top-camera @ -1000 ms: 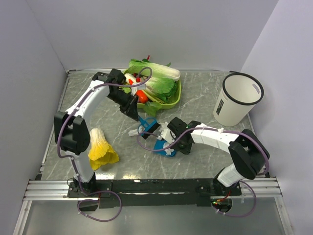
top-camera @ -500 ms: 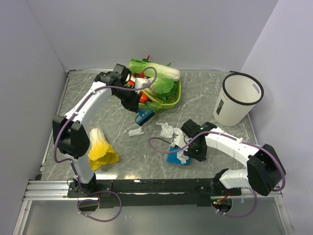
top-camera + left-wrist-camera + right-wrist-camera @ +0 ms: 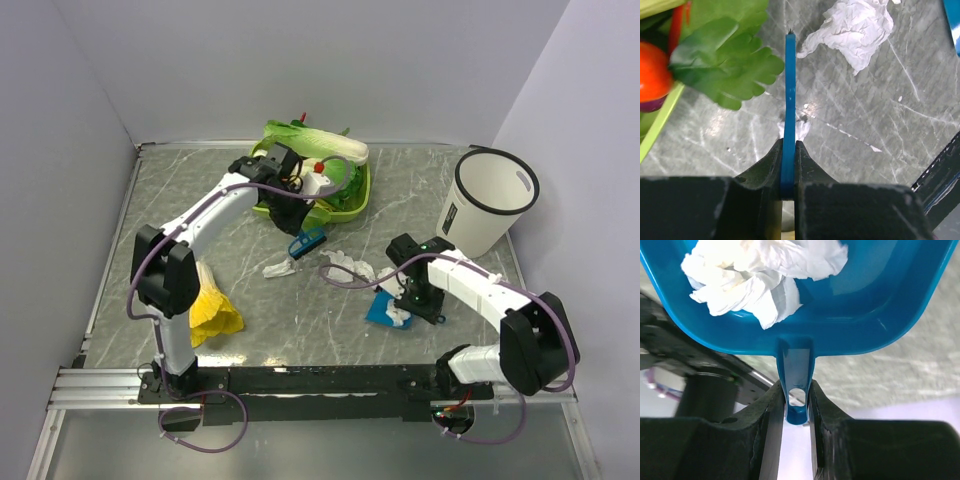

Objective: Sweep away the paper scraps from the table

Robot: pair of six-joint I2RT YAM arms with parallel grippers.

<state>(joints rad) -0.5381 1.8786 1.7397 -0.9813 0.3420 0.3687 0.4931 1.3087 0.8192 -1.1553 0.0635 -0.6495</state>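
My left gripper point(image 3: 302, 222) point(image 3: 788, 147) is shut on a thin blue brush point(image 3: 307, 241) point(image 3: 789, 90), held edge-on just in front of the green tray. One crumpled white paper scrap point(image 3: 852, 30) lies on the table point(image 3: 200, 220) beyond the brush tip; in the top view scraps point(image 3: 277, 268) lie left of centre and at the middle point(image 3: 350, 265). My right gripper point(image 3: 412, 298) point(image 3: 796, 390) is shut on the handle of a blue dustpan point(image 3: 383, 309) point(image 3: 850, 315). The pan holds white paper wads point(image 3: 760, 275) and sits at the table's near right.
A green tray point(image 3: 362, 200) with cabbages and a tomato point(image 3: 652, 75) stands at the back centre, a leaf point(image 3: 730, 65) hanging over its edge. A white bin point(image 3: 487, 200) stands at the right. A yellow-and-white leafy vegetable point(image 3: 210, 305) lies by the left arm's base.
The right arm has carried the dustpan, with scraps in it, rightwards and nearer. The left arm has swung the brush right, toward the tray's front. A scrap now lies bare at the middle.
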